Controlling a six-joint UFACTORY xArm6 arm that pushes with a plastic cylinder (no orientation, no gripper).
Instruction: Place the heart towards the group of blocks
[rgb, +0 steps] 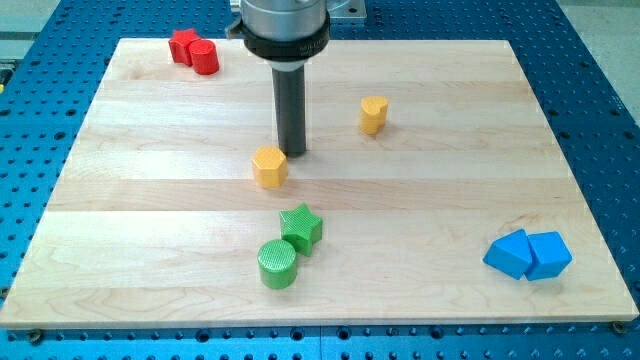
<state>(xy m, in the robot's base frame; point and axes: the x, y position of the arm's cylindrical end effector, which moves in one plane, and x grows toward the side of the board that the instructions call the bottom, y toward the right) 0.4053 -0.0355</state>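
Observation:
A yellow heart block (373, 114) stands alone right of the board's centre, near the view's top. My tip (293, 152) rests on the board well to the left of the heart and a little lower. It is just above and right of a yellow hexagon block (269, 166), close to it or touching it. A green star (301, 227) and a green cylinder (278, 264) sit together below the hexagon.
A red star (182, 44) and a red cylinder (204, 57) touch at the top left. Two blue blocks (508, 253) (548, 254) sit together at the bottom right. The wooden board (120, 200) lies on a blue perforated table.

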